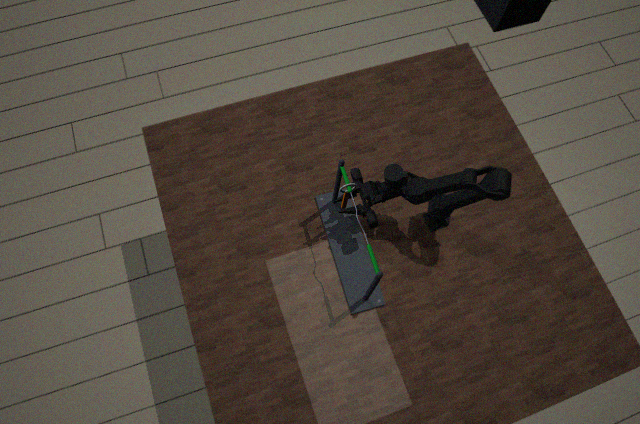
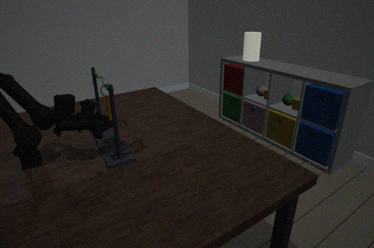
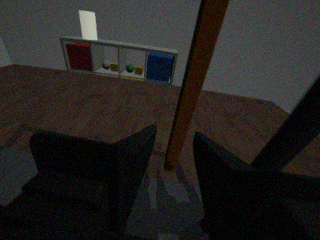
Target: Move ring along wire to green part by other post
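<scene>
The ring [image 1: 346, 191] [image 2: 103, 90] hangs around the green wire part [image 1: 344, 174] beside one post [image 1: 337, 182] [image 2: 114, 124] [image 3: 290, 132]. Its orange handle [image 1: 343, 200] [image 2: 108, 107] [image 3: 189, 95] hangs down, slightly tilted in the wrist view. The thin grey wire [image 1: 364, 231] leads to the other green part [image 1: 373, 259] [image 2: 95, 74] at the far post [image 1: 372, 286] [image 2: 95, 90]. My gripper [image 1: 344, 205] [image 2: 111, 121] [image 3: 175, 132] is open, with its fingertips at either side of the handle's lower end. The fingers stand apart from each other; contact with the handle cannot be made out.
The dark base plate [image 1: 356, 279] [image 2: 120, 159] carries both posts and lies under the wire on the brown wooden table [image 1: 465, 305] [image 2: 196, 178]. My arm reaches in from the side opposite the shelf [image 2: 314, 71] [image 3: 119, 45]. A white lamp [image 2: 252, 46] stands on that shelf.
</scene>
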Controlling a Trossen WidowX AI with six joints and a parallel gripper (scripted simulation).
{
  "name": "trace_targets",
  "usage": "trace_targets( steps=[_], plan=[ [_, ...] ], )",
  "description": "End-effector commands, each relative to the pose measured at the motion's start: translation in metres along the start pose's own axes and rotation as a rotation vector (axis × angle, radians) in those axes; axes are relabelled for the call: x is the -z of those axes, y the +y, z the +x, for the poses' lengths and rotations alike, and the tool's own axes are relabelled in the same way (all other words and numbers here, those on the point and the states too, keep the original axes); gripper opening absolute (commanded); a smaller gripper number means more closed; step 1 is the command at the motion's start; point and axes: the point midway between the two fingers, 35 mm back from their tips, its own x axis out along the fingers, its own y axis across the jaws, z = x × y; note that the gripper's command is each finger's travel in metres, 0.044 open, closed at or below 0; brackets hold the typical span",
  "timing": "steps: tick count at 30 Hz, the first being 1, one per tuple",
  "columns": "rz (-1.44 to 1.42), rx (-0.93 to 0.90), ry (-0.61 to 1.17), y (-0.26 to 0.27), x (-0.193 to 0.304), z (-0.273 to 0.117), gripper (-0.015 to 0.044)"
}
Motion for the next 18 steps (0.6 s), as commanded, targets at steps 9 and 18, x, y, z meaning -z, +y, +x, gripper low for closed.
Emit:
trace_targets(
  steps=[9,18],
  plan=[
    [0.002,0.002,-0.010,0.002,0.000,0.018,0.0160],
    [0.002,0.002,-0.010,0.002,0.000,0.018,0.0160]
  ],
)
